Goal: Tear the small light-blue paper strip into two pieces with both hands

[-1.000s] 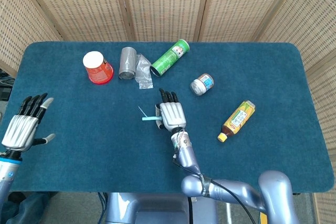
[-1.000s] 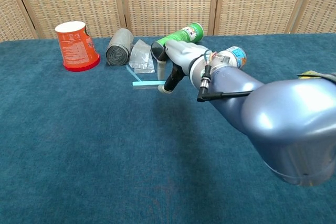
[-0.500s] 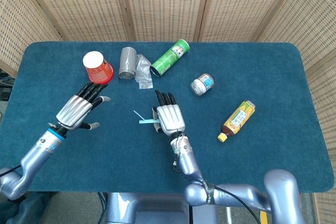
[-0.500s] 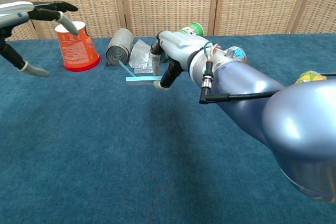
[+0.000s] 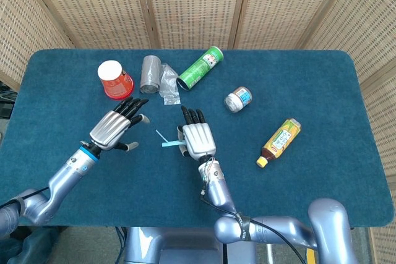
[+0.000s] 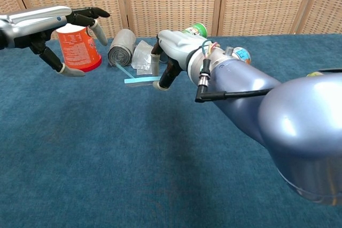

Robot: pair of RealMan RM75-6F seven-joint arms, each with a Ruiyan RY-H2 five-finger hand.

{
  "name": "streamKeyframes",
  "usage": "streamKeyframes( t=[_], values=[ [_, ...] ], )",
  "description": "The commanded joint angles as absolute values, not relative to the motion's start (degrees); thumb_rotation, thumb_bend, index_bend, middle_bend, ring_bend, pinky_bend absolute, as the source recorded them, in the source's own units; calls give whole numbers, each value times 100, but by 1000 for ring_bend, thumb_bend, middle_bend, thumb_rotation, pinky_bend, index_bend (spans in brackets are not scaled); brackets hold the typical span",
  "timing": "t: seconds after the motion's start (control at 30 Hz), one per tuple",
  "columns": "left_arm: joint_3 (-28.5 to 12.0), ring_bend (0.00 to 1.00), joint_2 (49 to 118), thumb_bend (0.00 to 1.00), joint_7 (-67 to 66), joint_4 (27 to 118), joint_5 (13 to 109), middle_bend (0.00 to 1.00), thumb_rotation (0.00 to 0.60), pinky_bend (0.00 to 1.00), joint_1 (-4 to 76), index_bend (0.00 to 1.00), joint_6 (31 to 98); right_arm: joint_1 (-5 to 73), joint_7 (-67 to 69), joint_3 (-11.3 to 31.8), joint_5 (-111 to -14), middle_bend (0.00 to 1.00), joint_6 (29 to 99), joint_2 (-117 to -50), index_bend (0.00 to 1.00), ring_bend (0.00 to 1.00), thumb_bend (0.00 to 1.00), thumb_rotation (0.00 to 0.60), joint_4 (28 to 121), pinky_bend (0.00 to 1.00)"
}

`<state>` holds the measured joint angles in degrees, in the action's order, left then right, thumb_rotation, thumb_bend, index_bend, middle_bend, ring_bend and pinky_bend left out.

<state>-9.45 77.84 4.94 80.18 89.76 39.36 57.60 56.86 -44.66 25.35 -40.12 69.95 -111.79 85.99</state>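
Moved: left robot hand [image 5: 116, 129] now in from surface's left edge, fingers spread, holding nothing, near strip; right robot hand [image 5: 197, 138] pinches light-blue paper strip [image 6: 140, 80] above surface centre; strip intact; left grip and tear outstanding.

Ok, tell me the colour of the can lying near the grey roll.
Green can, with a green cap; the head view shows it best.

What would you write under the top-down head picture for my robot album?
Right robot hand holds the light-blue paper strip above the blue table while the open left robot hand reaches toward it.
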Motion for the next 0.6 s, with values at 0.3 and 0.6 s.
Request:
streamKeyframes(
  t=[0.3,0.6],
  values=[
    [-952,836,8352,0,18,7146,9380,875,600,855,4240,379,6335,5748,-4574,2518,-3978,0,7130,-11215,626,0,569,600,8683,0],
    [-839,868,8316,0,52,7272,9264,920,600,867,4462,483,5958,5804,-4619,2536,-3946,0,7177,-11248,626,0,603,600,8700,0]
  ],
)
